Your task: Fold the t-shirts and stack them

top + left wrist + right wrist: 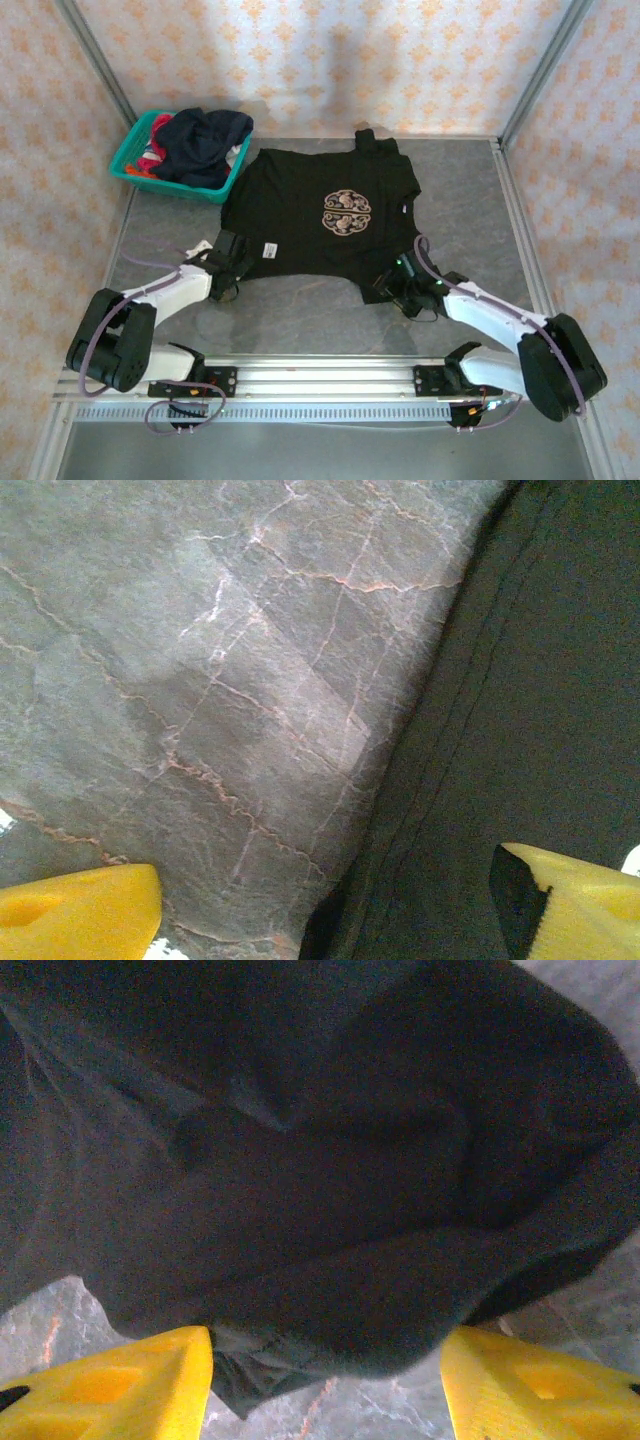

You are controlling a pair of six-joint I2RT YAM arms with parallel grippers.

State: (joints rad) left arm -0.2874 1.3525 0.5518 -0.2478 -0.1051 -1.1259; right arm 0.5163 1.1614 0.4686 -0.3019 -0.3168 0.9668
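Black t-shirt (300, 225): flat, emblem up, at centre of bench (470, 200); unfolded. Your left gripper (228, 262) sits at its 7 o'clock corner, right gripper (405, 285) at 5 o'clock, both spread, pinching nothing. Other t-shirts (205, 140): heaped in basket (128, 165), 10 o'clock. No stack begun.

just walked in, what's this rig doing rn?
Two arms are working on a black t-shirt spread flat on the table, emblem up. The left gripper is at the shirt's near-left corner, jaws open across its edge. The right gripper is at the near-right corner, jaws apart with bunched cloth between them, apparently not clamped. Nothing is folded yet. More shirts are heaped in the teal basket at the far left.
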